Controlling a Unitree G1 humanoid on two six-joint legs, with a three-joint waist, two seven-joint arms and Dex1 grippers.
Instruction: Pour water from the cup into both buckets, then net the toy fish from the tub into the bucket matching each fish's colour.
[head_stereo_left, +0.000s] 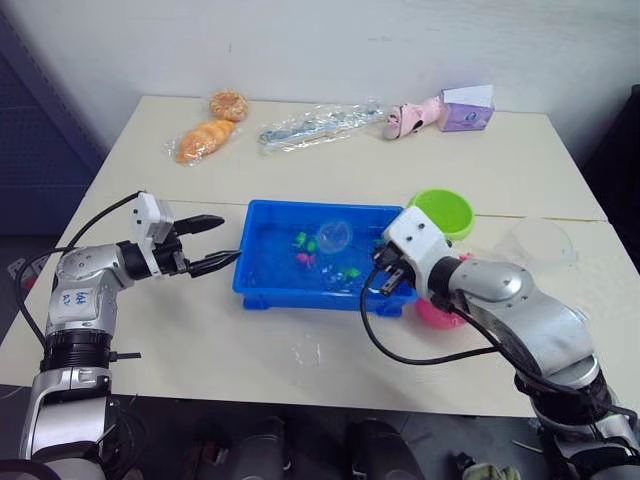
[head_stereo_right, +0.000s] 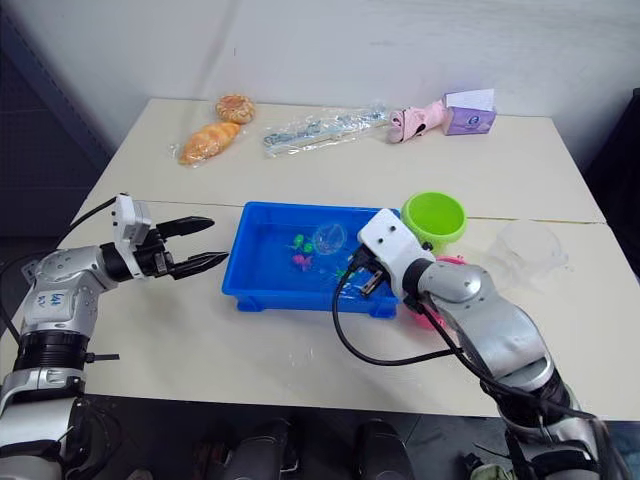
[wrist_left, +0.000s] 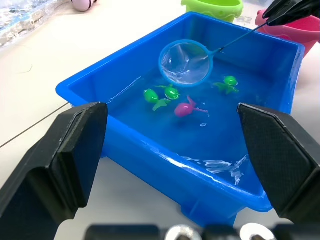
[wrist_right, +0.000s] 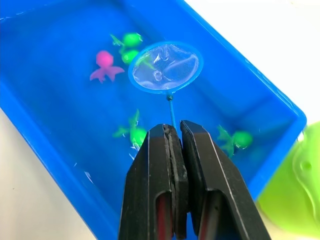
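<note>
Blue hoop of the net (wrist_right: 165, 67) hangs over the tub (head_stereo_left: 262, 287) just past a green fish (wrist_right: 131, 39), with the pink fish (wrist_right: 105, 65) beside it. Right gripper (wrist_right: 175, 131) pinches the wire handle; left gripper (head_stereo_left: 218, 241) sits spread wide outside the tub. Left wrist view shows that gap best.

1. The two eye views look from the robot's head, forward and down over the table (head_stereo_left: 300, 345), far enough to take in its whole top; both hold the same scene, the tub (head_stereo_left: 262, 285) near centre.
2. The left wrist view sits low and close outside the tub, facing across it toward the net (wrist_left: 184, 62) at 12 o'clock.
3. The right wrist view looks steeply down into the tub from close above; both wrist views share the net and fish (wrist_right: 104, 64).
</note>
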